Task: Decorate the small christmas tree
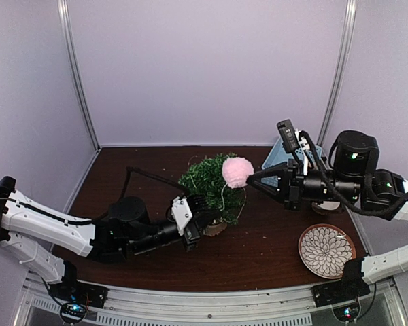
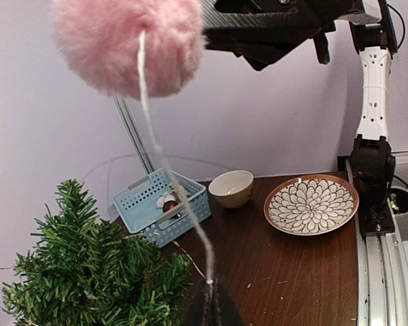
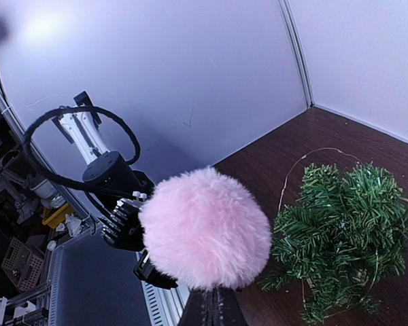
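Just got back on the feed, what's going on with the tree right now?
Both arms are on one ornament. The right fingers are shut on a pink pom-pom, holding it in the air close to the tree. The left fingers pinch the lower end of its white string, which runs up to the pom-pom. It is not hung on the tree yet. A basket, bowl and plate sit on the right side of the table.
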`<state>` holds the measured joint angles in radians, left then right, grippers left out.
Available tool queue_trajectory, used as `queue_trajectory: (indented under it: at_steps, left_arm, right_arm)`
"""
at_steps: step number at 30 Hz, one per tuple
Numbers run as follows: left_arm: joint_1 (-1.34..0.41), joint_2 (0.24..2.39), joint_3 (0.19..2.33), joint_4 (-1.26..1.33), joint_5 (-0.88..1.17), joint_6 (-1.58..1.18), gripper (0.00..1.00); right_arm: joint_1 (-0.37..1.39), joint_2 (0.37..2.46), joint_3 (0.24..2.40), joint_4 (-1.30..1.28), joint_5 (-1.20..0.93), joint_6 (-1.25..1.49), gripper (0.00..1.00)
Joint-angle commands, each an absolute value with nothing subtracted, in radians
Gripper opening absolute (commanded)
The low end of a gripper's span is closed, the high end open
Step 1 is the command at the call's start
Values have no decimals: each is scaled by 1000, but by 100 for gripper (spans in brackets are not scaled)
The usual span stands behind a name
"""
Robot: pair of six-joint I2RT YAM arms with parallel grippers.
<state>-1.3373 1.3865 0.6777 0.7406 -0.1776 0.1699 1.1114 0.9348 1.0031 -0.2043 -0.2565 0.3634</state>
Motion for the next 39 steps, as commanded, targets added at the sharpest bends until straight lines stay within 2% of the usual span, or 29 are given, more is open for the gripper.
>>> queue_trajectory:
  at_steps: [1,7,15,20,24,30,34,35,38,39]
  left_arm:
    - [-1344,1378,694,804,-201,164,0]
    - [-1344,1309,679,725,-182,152,0]
    - [-1344,1117,727,265,-70,158,0]
    - [-1343,1110,782,71,-11,161,0]
    - [-1344,1152,794,51,0,149,0]
    - [-1344,1211,809,62,-18,150,0]
    - [-1343,1231,812,80,-13,155,0]
    - [-1343,1233,812,84,-10,155,0]
    - [-1344,1251,821,97,-9,163,0]
    - [-1344,1263,830,98,-6,170,0]
  right_arm:
    - [1118,914,988,-174,-248,372,0]
    - [1119,905,922,-141,-239,405,0]
    - [1118,858,767,-110,-249,444,0]
    - [1118,878,634,-16,-323,479,7]
    - [1118,891,553,61,-352,483,22]
    - [1117,867,462,94,-312,436,57]
    - [1118,846,402,128,-274,382,67]
    - [1118,840,384,149,-272,364,72]
    - [1118,816,311,234,-273,310,99]
    - [1118,809,295,241,-270,287,99]
